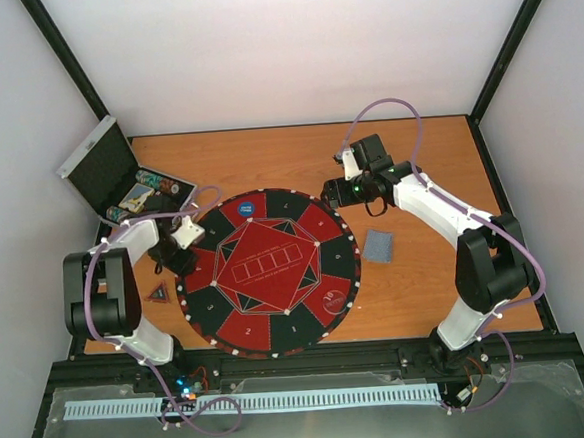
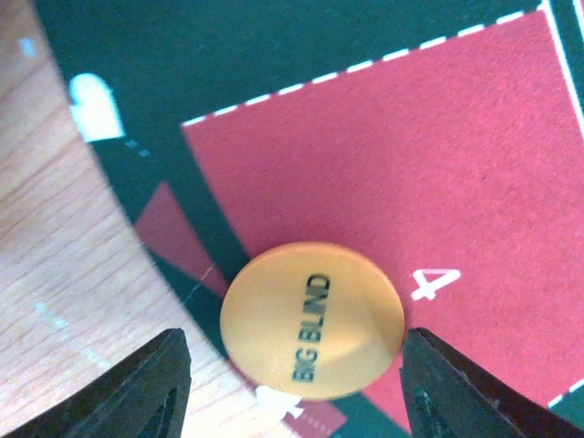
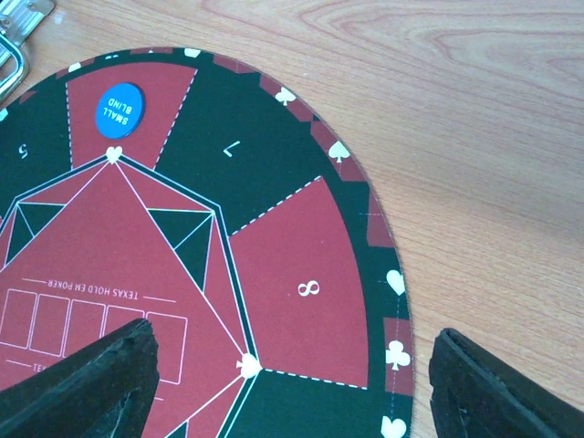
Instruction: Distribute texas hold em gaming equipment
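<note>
An orange "BIG BLIND" chip (image 2: 312, 319) lies flat at the mat's left rim, next to segment 4. My left gripper (image 2: 297, 388) is open just above it, one finger on each side; the right finger (image 2: 456, 392) almost touches the chip's edge. In the top view this gripper (image 1: 174, 257) hides the chip. A blue "SMALL BLIND" chip (image 3: 119, 109) sits on a red segment at the mat's far side (image 1: 244, 208). My right gripper (image 3: 292, 392) is open and empty over segment 8 (image 1: 332, 193). A grey-blue card stack (image 1: 378, 245) lies on the table right of the mat. A dark triangular marker (image 1: 159, 292) lies left of the mat.
The round red-and-black mat (image 1: 279, 325) fills the table's middle. The open silver case (image 1: 95, 158) stands at the far left with a few small items inside; its corner shows in the right wrist view (image 3: 16, 27). Black frame posts line the table's sides.
</note>
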Action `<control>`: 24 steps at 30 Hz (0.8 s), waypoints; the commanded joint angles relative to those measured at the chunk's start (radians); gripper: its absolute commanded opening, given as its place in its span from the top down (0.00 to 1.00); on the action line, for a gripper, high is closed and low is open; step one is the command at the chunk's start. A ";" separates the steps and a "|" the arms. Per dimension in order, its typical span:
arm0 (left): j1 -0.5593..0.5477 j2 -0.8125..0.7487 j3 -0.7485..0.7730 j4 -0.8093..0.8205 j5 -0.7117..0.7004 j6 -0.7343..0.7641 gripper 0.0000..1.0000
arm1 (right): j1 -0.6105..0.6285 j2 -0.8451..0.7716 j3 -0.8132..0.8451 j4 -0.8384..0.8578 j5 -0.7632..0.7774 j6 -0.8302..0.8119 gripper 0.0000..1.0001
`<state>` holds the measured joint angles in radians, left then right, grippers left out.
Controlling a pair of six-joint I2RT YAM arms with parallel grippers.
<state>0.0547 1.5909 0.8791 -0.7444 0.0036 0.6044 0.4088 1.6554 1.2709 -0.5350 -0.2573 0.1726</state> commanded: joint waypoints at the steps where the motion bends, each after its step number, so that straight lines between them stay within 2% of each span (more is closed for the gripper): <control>1: 0.030 -0.077 0.083 -0.085 0.045 0.008 0.33 | -0.009 -0.034 0.006 0.008 0.030 -0.032 0.18; 5: 0.142 -0.149 0.119 -0.194 0.108 0.043 0.21 | -0.008 -0.073 -0.023 0.034 0.070 -0.057 0.15; 7: 0.228 -0.156 0.123 -0.235 0.090 0.064 0.14 | -0.010 -0.096 -0.045 0.059 0.081 -0.068 0.13; 9: 0.304 -0.144 0.121 -0.257 0.065 0.067 0.02 | -0.011 -0.110 -0.062 0.074 0.091 -0.078 0.11; 10: 0.327 -0.137 0.118 -0.265 0.061 0.065 0.00 | -0.014 -0.113 -0.067 0.077 0.095 -0.078 0.09; 15: 0.370 -0.147 0.084 -0.240 0.107 0.054 0.00 | -0.020 -0.120 -0.076 0.083 0.104 -0.074 0.00; 24: 0.372 -0.114 0.216 -0.197 0.233 -0.056 0.00 | -0.033 -0.161 -0.093 0.097 0.122 -0.062 0.00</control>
<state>0.4210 1.4605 0.9897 -0.9668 0.1467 0.6071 0.3897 1.5372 1.1828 -0.4671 -0.1635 0.1123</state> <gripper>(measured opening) 0.997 0.998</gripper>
